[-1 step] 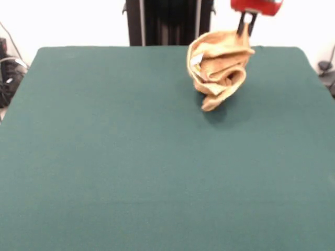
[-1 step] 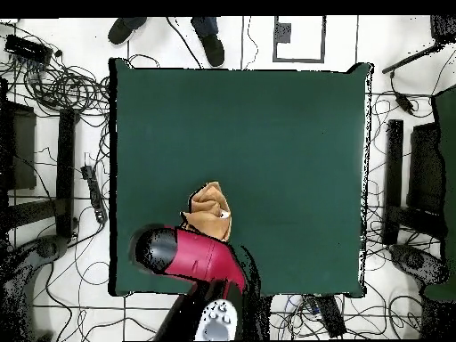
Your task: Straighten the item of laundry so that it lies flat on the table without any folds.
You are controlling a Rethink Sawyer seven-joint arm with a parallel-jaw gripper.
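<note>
The item of laundry (image 1: 219, 68), an orange-tan towel, hangs bunched and crumpled in folds over the far right part of the green table (image 1: 131, 157). My gripper (image 1: 245, 27) comes down from the red arm head and is shut on the towel's top edge. The towel's lowest tip reaches down close to the table above its own shadow; I cannot tell whether it touches. In the overhead view the towel (image 2: 210, 210) shows as a small lump beside the red arm (image 2: 191, 254), near the table's (image 2: 294, 134) lower left; the arm hides the gripper there.
A person's shoes (image 2: 129, 29) (image 2: 212, 49) stand on the floor beyond the table's top edge in the overhead view. Cables and dark equipment (image 2: 53, 89) line the floor on both sides of the table.
</note>
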